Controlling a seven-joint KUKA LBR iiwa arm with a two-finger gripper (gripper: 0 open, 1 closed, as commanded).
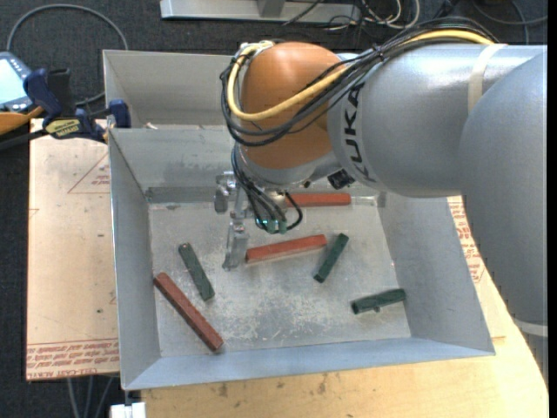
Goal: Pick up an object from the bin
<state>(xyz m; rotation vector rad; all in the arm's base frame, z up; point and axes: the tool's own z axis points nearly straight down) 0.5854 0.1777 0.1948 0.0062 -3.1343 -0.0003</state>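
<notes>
Tool (233, 252) sits just beside the left end of the middle red-brown flat bar (287, 249); whether clenched or released, I cannot tell.

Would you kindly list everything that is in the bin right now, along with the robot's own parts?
red-brown sticks: 3, red-brown; front left, middle, by the back wall partly under the arm
green sticks: 3, dark green; left, right of middle, front right
bin: 1, grey metal, holds all six sticks
gripper: 1, metal, at the middle red-brown stick's left end
arm: 1, silver with orange cover, reaching in from the right
</notes>
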